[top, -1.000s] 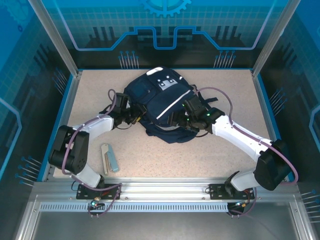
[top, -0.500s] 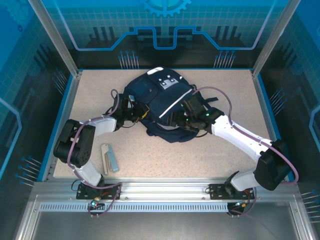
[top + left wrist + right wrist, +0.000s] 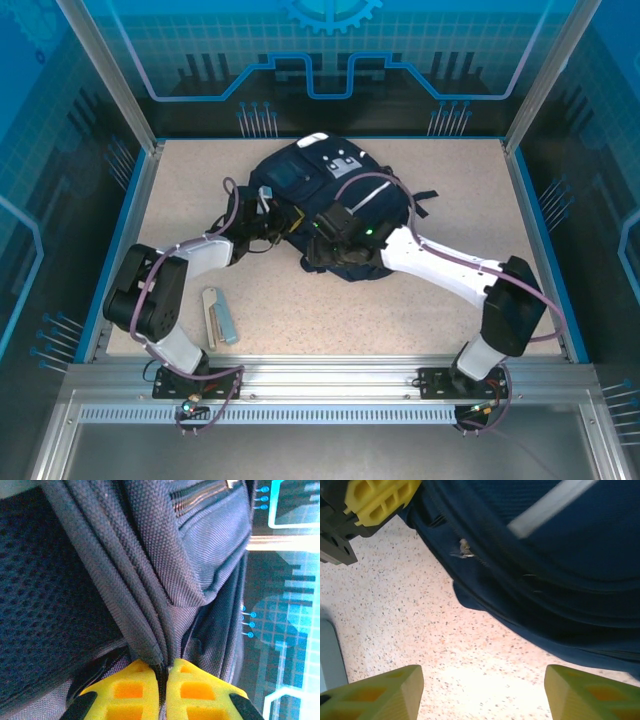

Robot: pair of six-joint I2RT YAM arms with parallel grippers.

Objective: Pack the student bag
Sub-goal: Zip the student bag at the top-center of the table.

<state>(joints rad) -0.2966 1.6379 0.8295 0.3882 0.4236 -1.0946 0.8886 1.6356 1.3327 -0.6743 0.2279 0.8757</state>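
Speckled tabletop [image 3: 350, 310], student bag [image 3: 295, 185] at far centre. Left pincer [image 3: 162, 670] clamped on the bag's folded edge seam. Right pincer [image 3: 481, 677] apart, holding nothing, beside the bag's near edge.

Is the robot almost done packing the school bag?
Not nearly. Nothing looks packed yet. The left gripper pinches a seam of the student bag, and the right gripper hangs open near its zipper pull. A flat grey item lies on the table, outside the bag.

I read no text, brand or number anywhere; the pale patch [image 3: 339, 163] on the student bag [image 3: 300, 182] carries small dark marks, too small to make out
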